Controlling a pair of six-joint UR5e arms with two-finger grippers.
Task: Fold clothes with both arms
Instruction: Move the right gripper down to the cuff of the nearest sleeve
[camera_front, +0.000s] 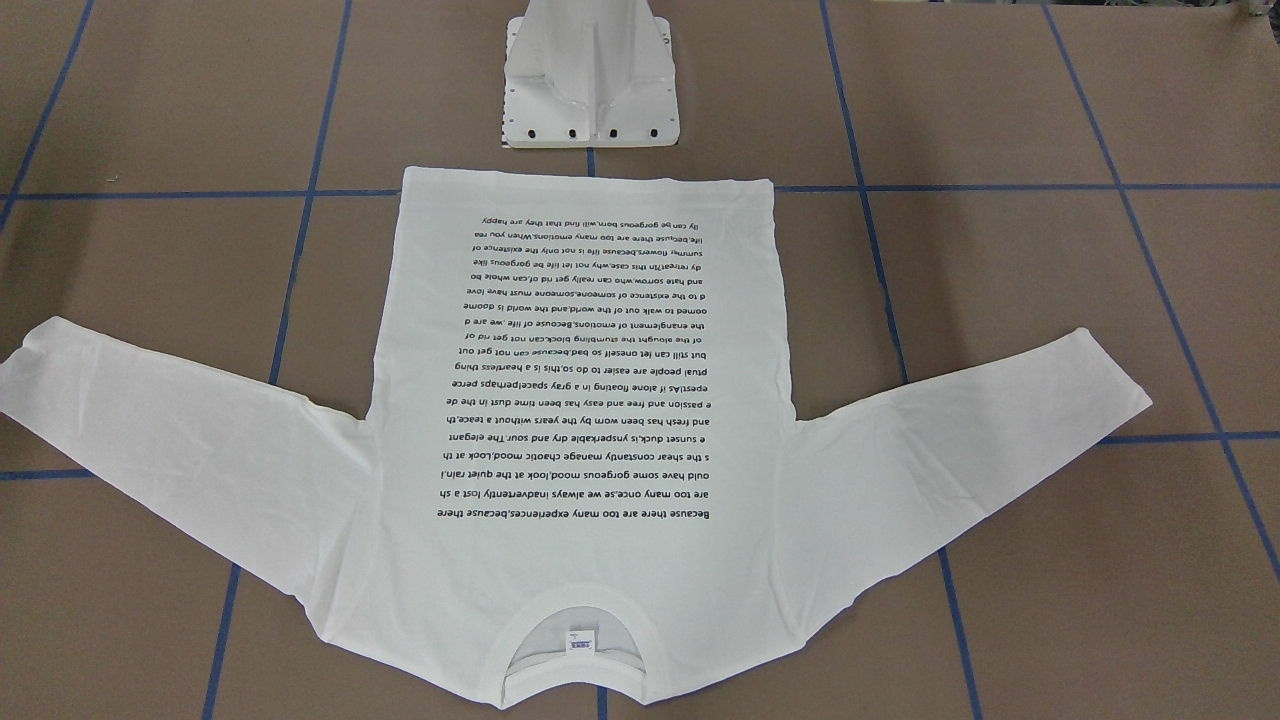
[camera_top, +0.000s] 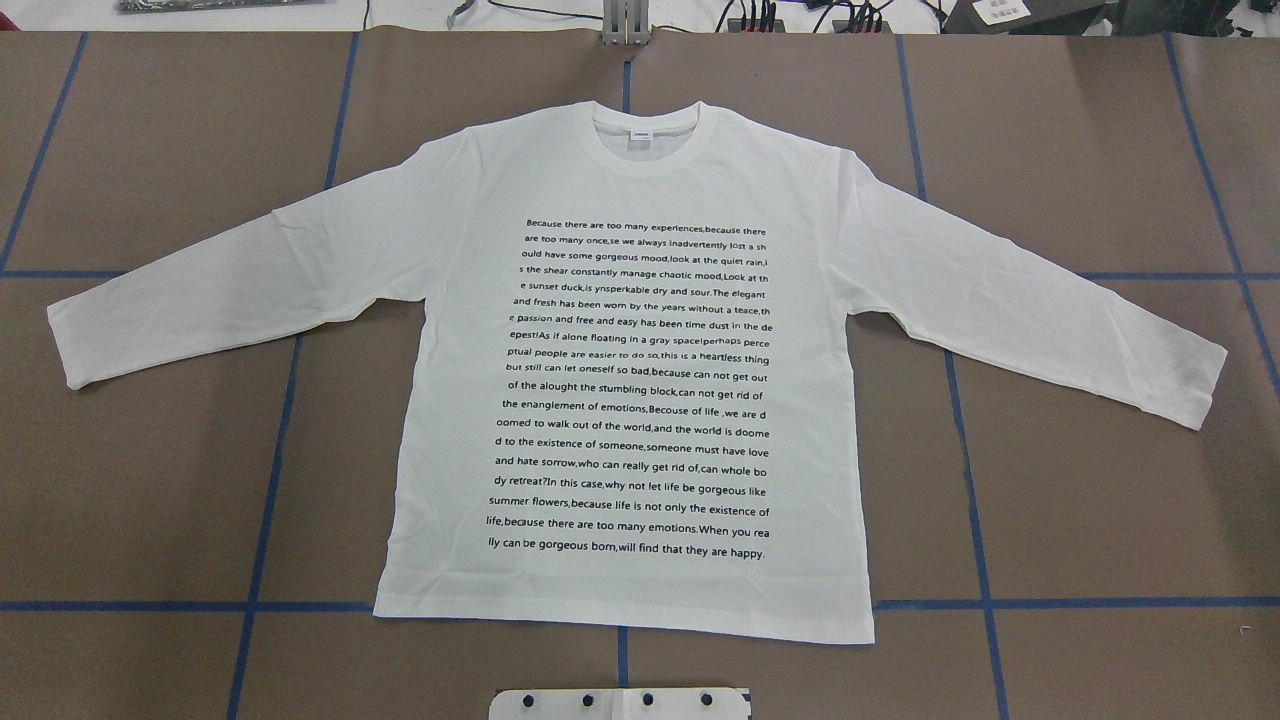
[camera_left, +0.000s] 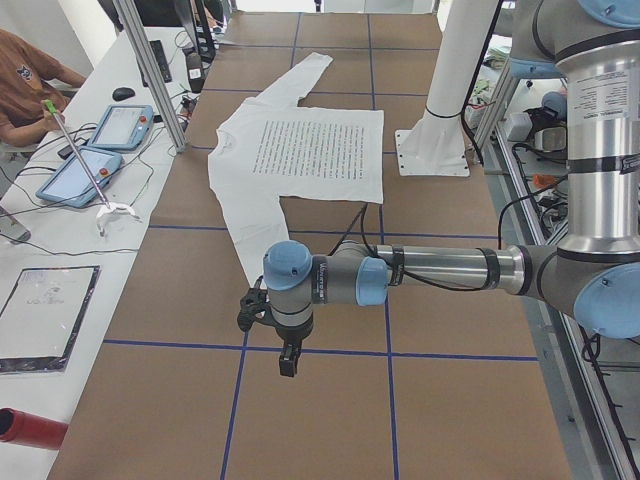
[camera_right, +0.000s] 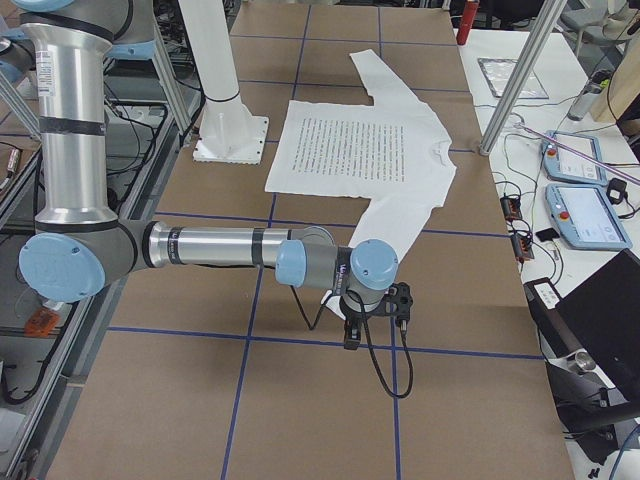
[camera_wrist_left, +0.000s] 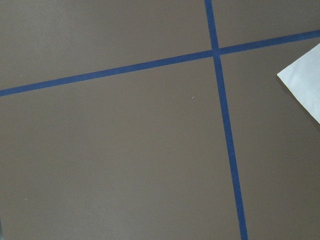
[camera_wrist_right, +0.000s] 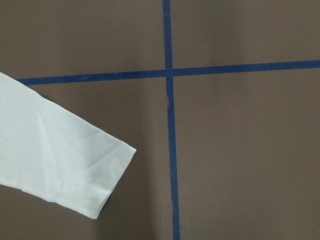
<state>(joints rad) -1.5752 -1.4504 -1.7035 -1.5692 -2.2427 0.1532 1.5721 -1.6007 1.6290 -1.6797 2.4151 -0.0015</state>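
T-shirt lies flat mid-counter, print up, collar toward the far edge, sleeves fanned toward both ends, ready for folding. Left arm and right arm hang by each cuff, probably for matching grabs. Whether the jaws are apart or together, I cannot tell.

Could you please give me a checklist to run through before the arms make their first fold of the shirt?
1. T-shirt flat, text side up, unfolded: ok.
2. Left sleeve and right sleeve spread clear of the body: ok.
3. Right cuff fully in right wrist view: ok.
4. Left cuff centred in left wrist view: not ok, only a corner shows.
5. Left tool and right tool open: cannot tell.
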